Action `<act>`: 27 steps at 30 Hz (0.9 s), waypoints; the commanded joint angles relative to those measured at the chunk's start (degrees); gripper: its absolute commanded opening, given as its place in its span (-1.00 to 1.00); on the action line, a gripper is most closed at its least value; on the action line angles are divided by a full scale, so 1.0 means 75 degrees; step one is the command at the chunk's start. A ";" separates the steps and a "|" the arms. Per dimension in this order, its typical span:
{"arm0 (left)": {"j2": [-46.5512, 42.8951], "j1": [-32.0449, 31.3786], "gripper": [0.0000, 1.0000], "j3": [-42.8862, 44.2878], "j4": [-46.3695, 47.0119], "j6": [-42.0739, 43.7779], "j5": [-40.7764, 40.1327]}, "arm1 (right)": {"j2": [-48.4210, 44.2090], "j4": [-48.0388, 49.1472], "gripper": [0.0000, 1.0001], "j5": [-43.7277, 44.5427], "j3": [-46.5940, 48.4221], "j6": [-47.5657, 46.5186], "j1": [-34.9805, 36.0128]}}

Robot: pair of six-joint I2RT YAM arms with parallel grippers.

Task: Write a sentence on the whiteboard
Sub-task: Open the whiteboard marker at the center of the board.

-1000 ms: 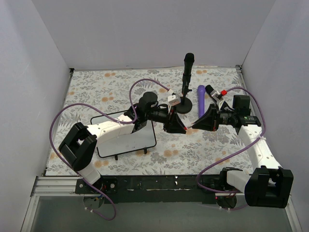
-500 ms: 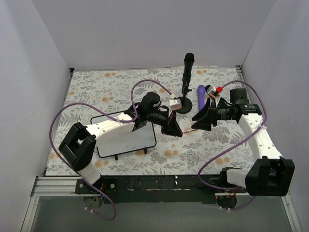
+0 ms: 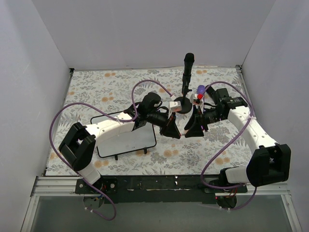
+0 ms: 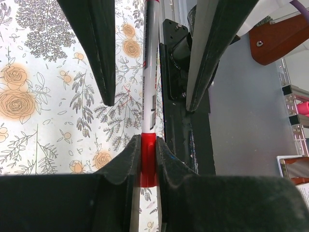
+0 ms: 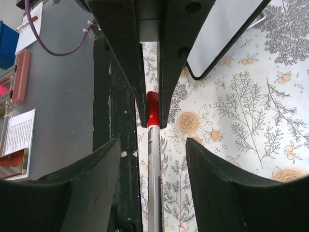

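A marker hangs level above the floral cloth, with a white barrel (image 4: 149, 72) and a red cap (image 4: 148, 154). My left gripper (image 4: 147, 145) is shut on the red cap (image 5: 152, 108). My right gripper (image 5: 152, 145) faces it, open, with one finger on each side of the barrel (image 5: 154, 183) and not touching it. From above, the left gripper (image 3: 170, 129) and right gripper (image 3: 193, 129) meet nose to nose right of the whiteboard (image 3: 126, 137). The board's visible face is plain white and partly under the left arm. The sentence is out of view.
A black stand (image 3: 187, 67) on a round base (image 3: 182, 104) rises just behind the grippers. A purple object (image 3: 200, 89) lies next to it. Purple cables loop over both arms. White walls close in three sides, and a black rail (image 3: 159, 183) runs along the front edge.
The right gripper opened, drew back to the right, then swung in leftward again round the marker's barrel. The left gripper tightened on the cap and barely moved.
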 commanded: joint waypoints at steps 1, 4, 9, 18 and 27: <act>-0.0176 -0.0005 -1.00 0.0361 -0.0046 0.0160 -0.0033 | 0.0129 -0.0241 0.20 0.0265 0.0069 -0.0206 0.0139; -0.0188 -0.0005 -1.00 0.0396 -0.0117 0.0207 -0.0116 | 0.0234 -0.0253 0.07 0.0405 0.0080 -0.0183 0.0268; -0.0234 0.0007 -1.00 0.0396 -0.0164 0.0219 -0.0128 | 0.0374 -0.0335 -0.17 0.0476 0.0150 -0.0265 0.0385; -0.0305 0.0042 -1.00 0.0408 -0.0176 0.0243 -0.0093 | 0.0375 -0.0253 0.07 0.0628 0.0092 -0.0230 0.0397; -0.0574 0.0042 -1.00 0.0232 -0.0164 0.0207 -0.0081 | 0.0328 -0.0054 0.35 0.0535 0.0104 -0.0031 0.0374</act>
